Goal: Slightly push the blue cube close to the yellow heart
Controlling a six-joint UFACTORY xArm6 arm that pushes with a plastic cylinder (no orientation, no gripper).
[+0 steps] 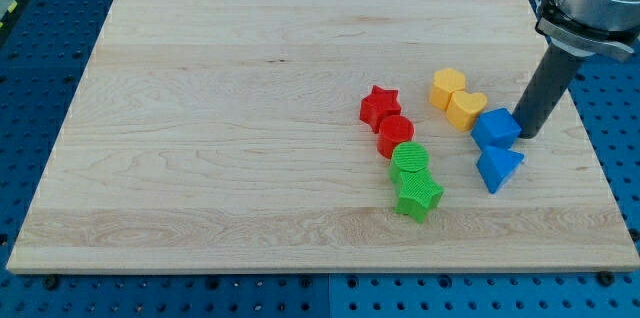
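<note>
The blue cube (495, 127) lies at the view's right on the wooden board (200, 108). The yellow heart (467, 109) lies just to its upper left, nearly touching it. My tip (527, 134) rests against the blue cube's right side. The dark rod rises from there to the view's top right.
A yellow hexagon-like block (448, 87) sits up-left of the heart. A blue triangle-like block (498, 169) lies just below the cube. A red star (380, 106), a red cylinder (395, 135), a green cylinder (409, 162) and a green star (418, 196) form a line left of them.
</note>
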